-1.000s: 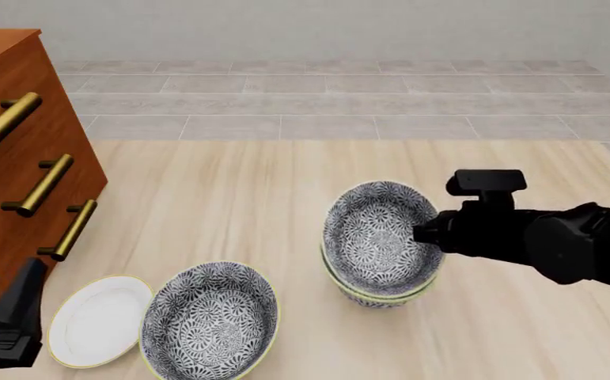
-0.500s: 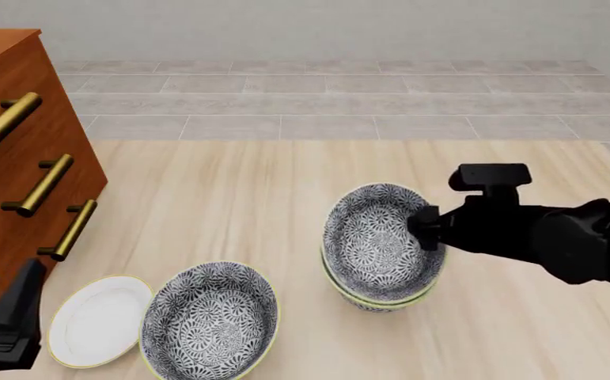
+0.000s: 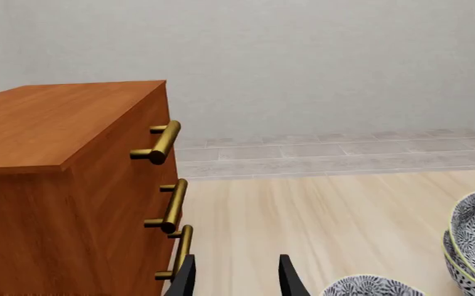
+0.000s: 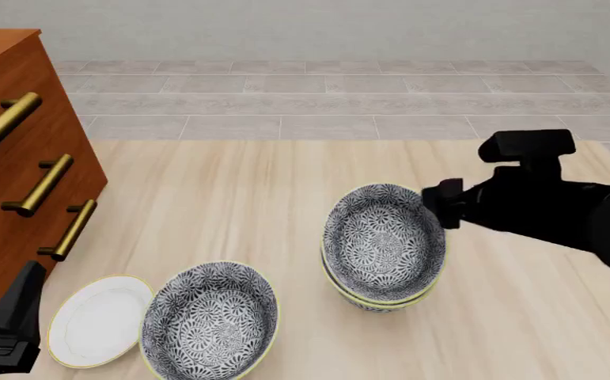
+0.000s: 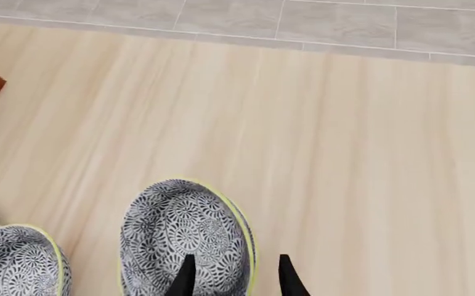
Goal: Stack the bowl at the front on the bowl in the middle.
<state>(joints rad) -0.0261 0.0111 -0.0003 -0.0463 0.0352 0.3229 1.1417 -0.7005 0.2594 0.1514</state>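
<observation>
Trouble from this point would have come mostly from the right gripper (image 4: 439, 204), which hung with fingers spread and empty just beside the far right rim of the upper bowl (image 4: 380, 241). That bowl, by my reading the one meant to be stacked, sat nested in the lower bowl (image 4: 379, 302) to the right of the table's (image 4: 231, 198) middle, leaning slightly. A fingertip catching that rim on the way out could have tipped it further or dragged the pair sideways. The tilt might also have let it slide inside its partner. A third bowl (image 4: 210, 321) lay near left, touching the white plate (image 4: 99, 321), well apart from the stack. The left gripper (image 3: 235, 285) waited spread and empty by the chest of drawers (image 4: 9, 158).
</observation>
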